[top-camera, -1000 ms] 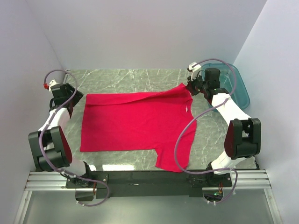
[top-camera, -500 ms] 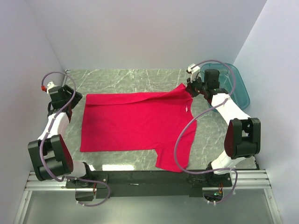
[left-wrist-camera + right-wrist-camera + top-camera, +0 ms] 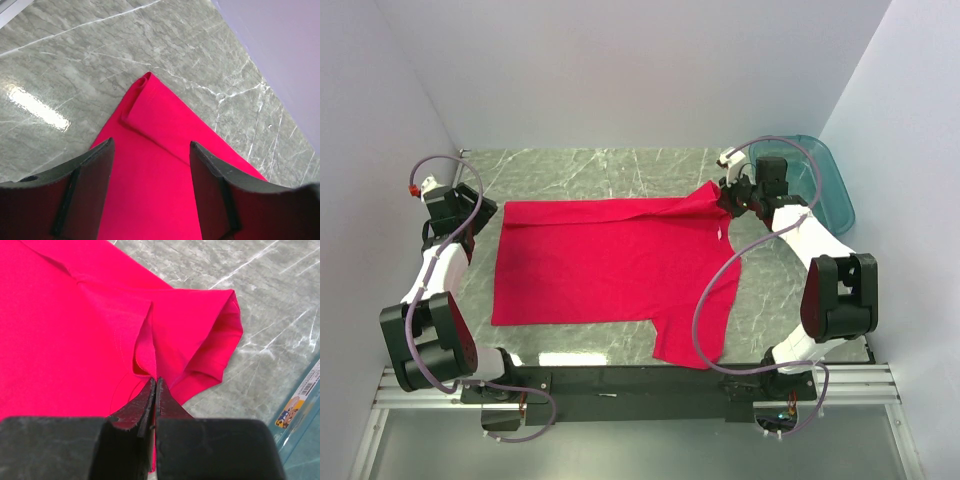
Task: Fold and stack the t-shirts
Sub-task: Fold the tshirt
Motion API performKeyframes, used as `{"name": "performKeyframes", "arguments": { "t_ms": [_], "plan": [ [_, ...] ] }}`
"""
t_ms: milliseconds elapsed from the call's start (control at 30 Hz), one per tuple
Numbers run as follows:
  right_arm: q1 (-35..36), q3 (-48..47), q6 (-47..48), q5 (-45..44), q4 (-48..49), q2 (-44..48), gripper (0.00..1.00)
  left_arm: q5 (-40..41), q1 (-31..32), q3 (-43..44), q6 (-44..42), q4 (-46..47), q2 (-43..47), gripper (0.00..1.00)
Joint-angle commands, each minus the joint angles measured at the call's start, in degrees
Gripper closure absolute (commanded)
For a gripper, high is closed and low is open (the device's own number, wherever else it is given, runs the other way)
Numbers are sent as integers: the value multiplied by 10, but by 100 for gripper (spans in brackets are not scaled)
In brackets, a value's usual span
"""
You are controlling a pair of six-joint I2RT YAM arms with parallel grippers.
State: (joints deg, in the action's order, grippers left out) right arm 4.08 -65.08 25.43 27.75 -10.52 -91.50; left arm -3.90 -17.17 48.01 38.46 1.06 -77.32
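1. My left gripper is spread wide and holds nothing. It hovers above the far-left corner of the t-shirt, where the hem has rolled over itself.
2. The red t-shirt lies spread across the middle of the table. Its hem is toward the left edge and its neck toward the right, and one sleeve reaches the near edge.
3. My right gripper is clenched on a fold of cloth at the far-right sleeve, which peaks up toward it.
4. To fold well, I judge the left gripper should drop onto its corner and pinch. Both should then carry the far edge to the near edge together, keeping it taut.
5. I cannot tell how many layers the right pinch holds. The contents of the tub at the far-right corner are hard to make out.
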Motion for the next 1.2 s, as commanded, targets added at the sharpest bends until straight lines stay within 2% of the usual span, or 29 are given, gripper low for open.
{"name": "performKeyframes", "arguments": {
  "t_ms": [0, 467, 600, 667, 700, 733, 867, 1000, 1167],
  "plan": [
    [-5, 10, 8, 7, 4, 40, 100, -13, -3, -6, 0, 10, 23, 33],
    [-4, 48, 18, 14, -13, 78, 100, -23, -4, -11, 2, 12, 26, 33],
    [-3, 63, 47, 32, -43, 87, 100, -23, -4, -11, 0, 11, 29, 33],
    [-2, 70, 66, 42, -72, 92, 85, -25, -3, -13, 2, 14, 30, 33],
    [-2, 72, 80, 44, -97, 93, 70, -27, -4, -13, 3, 15, 30, 33],
    [-2, 71, 93, 55, -114, 92, 60, -29, -3, -13, 4, 15, 30, 33],
    [-4, 66, 118, 57, -153, 120, 54, -33, -4, -13, 6, 16, 37, 33],
    [-4, 39, 60, 50, -119, 133, 40, -46, -3, -13, 11, 15, 60, 33],
    [16, -112, 19, 99, -216, -42, 42, -68, -4, -24, -7, -4, 110, 32]
  ]
}}
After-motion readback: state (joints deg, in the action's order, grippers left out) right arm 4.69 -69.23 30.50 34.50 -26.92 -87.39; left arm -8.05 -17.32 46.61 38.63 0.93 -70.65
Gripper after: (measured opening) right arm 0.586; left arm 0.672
